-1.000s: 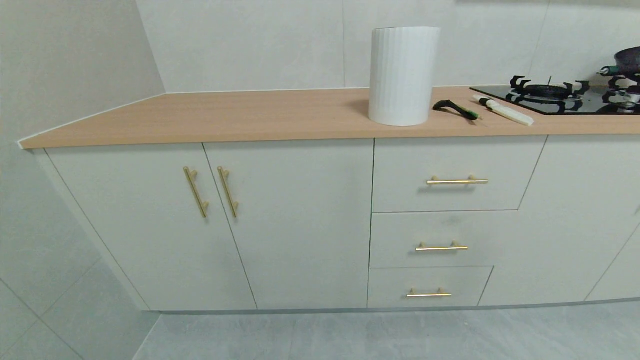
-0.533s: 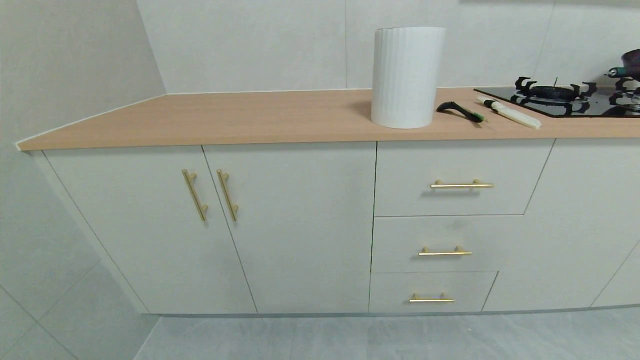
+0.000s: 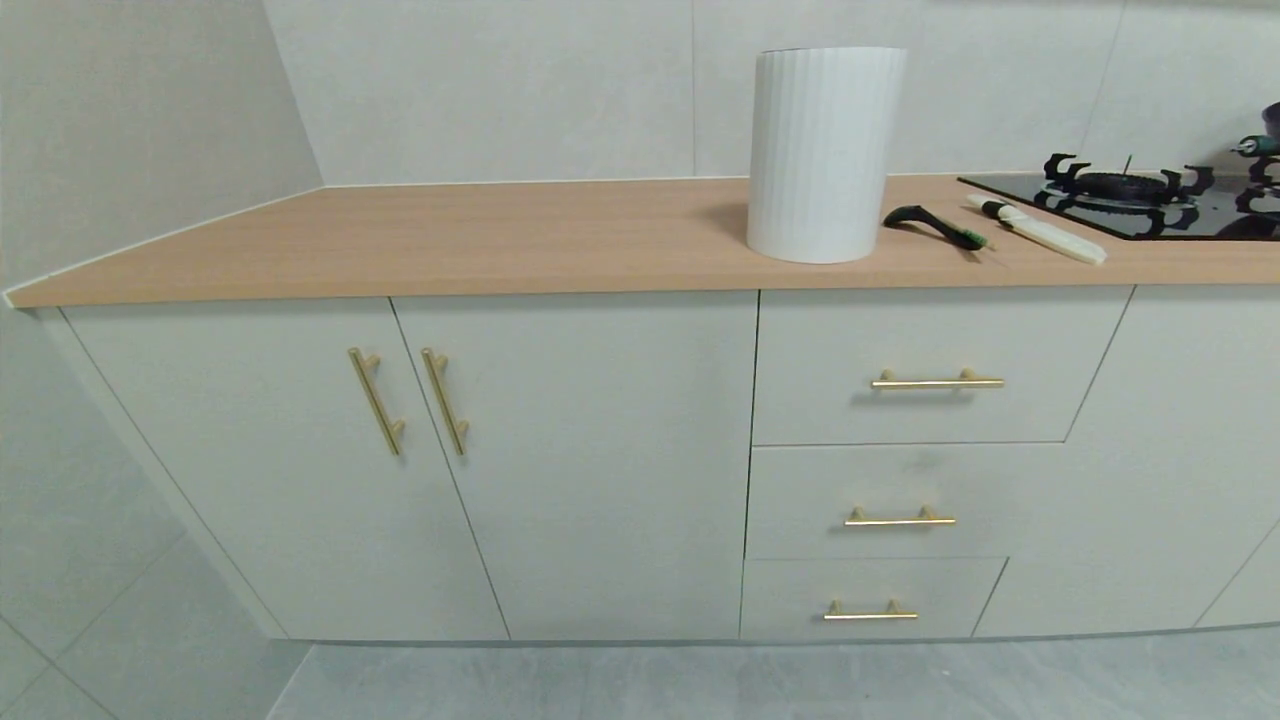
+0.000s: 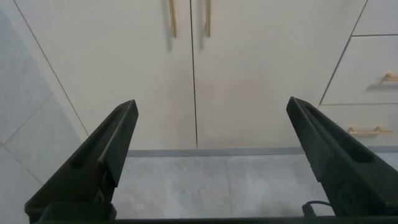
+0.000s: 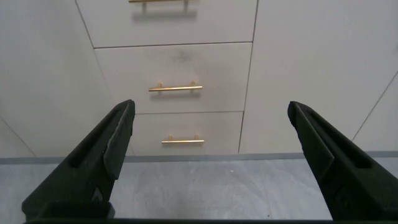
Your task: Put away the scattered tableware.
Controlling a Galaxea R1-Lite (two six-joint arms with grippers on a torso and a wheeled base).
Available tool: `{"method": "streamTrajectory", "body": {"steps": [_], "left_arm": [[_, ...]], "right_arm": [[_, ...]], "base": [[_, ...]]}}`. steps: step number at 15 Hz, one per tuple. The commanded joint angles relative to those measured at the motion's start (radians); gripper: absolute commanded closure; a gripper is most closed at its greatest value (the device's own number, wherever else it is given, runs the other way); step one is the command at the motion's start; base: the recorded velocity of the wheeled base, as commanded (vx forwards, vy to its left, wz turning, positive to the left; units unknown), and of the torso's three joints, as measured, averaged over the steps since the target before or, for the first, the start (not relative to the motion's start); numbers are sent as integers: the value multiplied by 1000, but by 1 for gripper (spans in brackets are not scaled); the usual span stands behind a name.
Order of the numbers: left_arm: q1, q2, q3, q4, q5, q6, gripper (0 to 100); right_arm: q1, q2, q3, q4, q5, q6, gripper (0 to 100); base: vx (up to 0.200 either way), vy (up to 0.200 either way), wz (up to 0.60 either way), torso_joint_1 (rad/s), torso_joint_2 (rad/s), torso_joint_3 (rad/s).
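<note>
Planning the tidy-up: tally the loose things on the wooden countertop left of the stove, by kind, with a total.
White container: 1
Black utensil: 1
White utensil: 1
Total: 3

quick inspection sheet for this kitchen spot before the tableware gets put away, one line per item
surface: wooden counter, runs from the corner to the hob
job's things: black utensil and white utensil lie apart, right of the upright white canister
clutter: nothing seen
grippers: left gripper before the doors, right gripper before the drawers; jaws open, holding nothing
cables: perhaps a thin black loop by the left gripper, hard to tell
surroundings: doors and drawers shut; tiled wall, grey floor
</note>
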State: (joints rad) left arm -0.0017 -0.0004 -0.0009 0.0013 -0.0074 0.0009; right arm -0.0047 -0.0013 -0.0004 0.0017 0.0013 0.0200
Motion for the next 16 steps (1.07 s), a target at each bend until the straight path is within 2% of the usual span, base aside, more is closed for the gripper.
{"method": "streamTrajectory", "body": {"steps": [1,12,13,16], "left_arm": [[0,0,-1,0,0,1,0],[0,0,-1,0,0,1,0],[0,0,1,0,0,1,0],[0,0,-1,-1,0,1,0]], "right_arm": [[0,1,0,0,0,0,0],[0,1,-15,-8,-1,0,0],[12,46,-150,4,14,49,0],[72,291,-197,44,75,20,0]], "base": [[0,-200,0,2,2,2],[0,0,0,0,0,0],[0,0,0,0,0,0],[0,0,0,0,0,0]]}}
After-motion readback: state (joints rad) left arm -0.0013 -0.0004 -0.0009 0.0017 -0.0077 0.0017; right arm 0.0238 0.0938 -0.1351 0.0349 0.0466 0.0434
